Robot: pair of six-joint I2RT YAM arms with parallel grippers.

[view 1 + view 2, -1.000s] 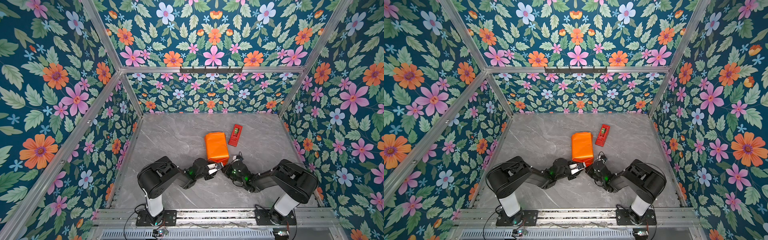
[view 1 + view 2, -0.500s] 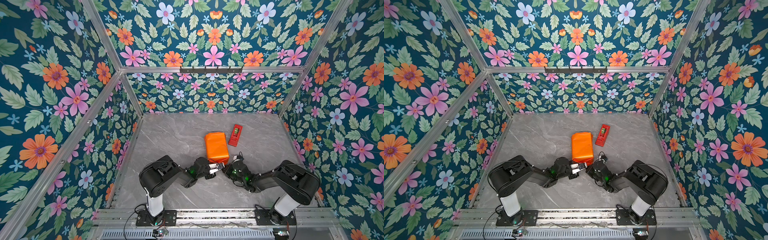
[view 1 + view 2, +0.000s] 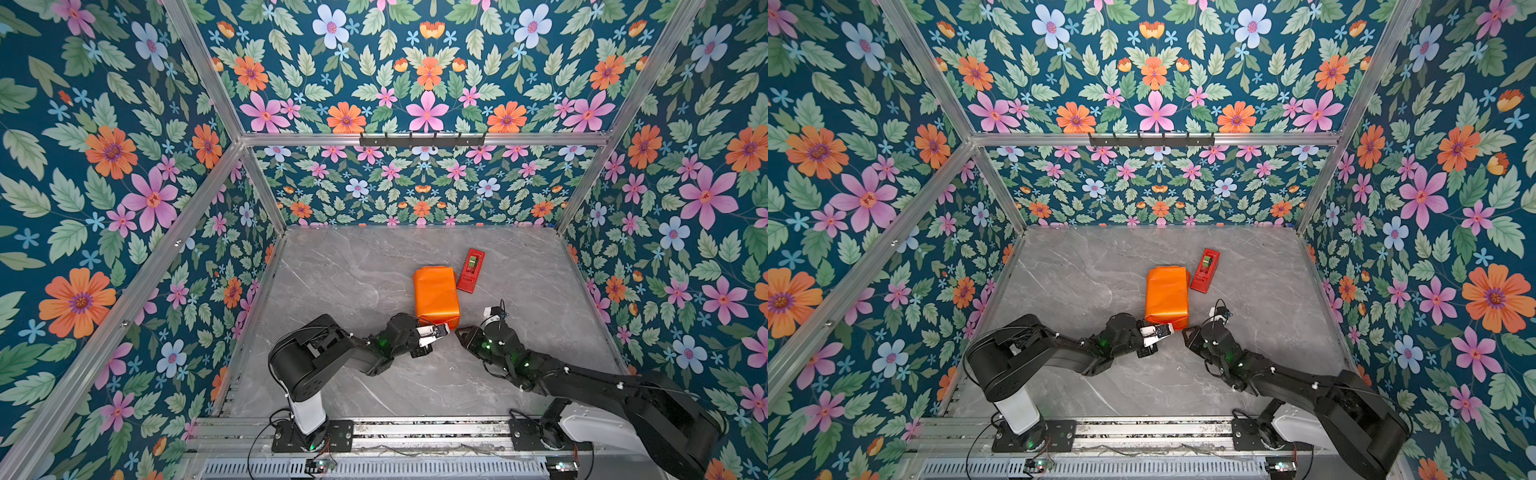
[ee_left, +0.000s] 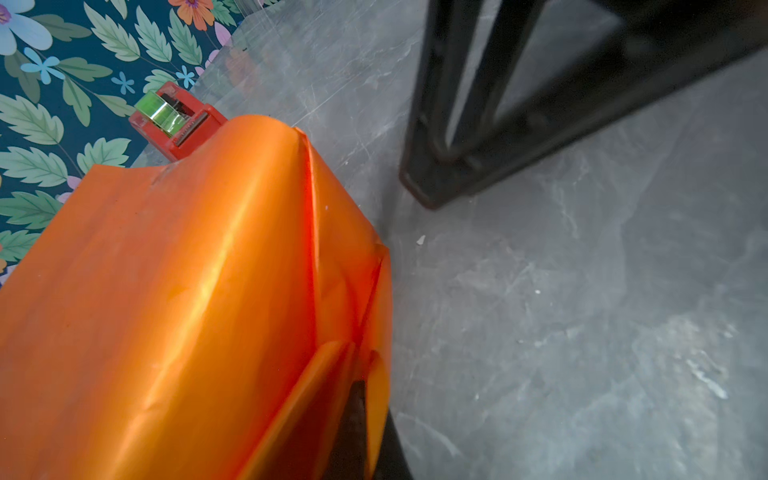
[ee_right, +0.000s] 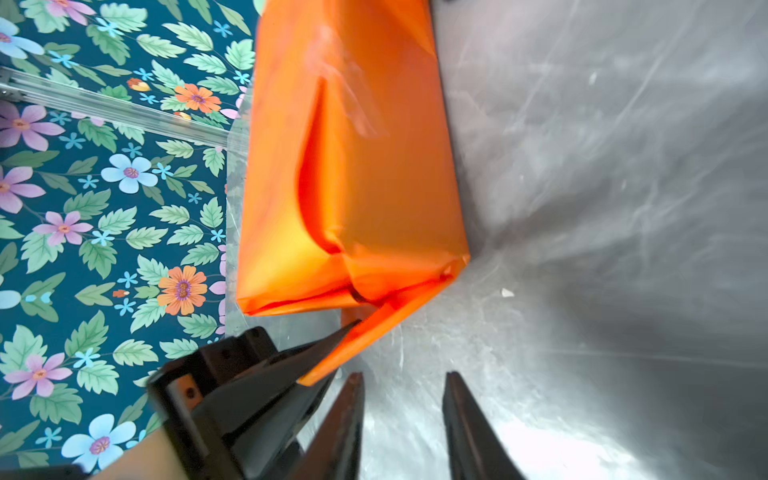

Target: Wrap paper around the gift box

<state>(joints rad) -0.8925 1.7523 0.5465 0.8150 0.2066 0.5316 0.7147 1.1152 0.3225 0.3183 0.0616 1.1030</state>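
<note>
Left gripper (image 5: 347, 330) pinches the loose end flap of the glossy orange creased wrapping paper (image 3: 435, 295), probably light, slippery and tear-prone; right gripper (image 5: 401, 378) spread, empty.

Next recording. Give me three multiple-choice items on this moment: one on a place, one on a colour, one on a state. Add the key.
1. Where is the dispenser?
A. lying beside the paper
B. on top of the paper
C. against the back wall

2. What colour is its tape roll?
A. blue
B. green
C. white

3. The left gripper is:
A. open, clear of the paper
B. out of view
C. shut on a paper flap

Key:
1 A, both top views show it lying next to the paper.
2 B, the left wrist view shows a green roll.
3 C, the right wrist view shows its fingers pinching the flap.
</note>
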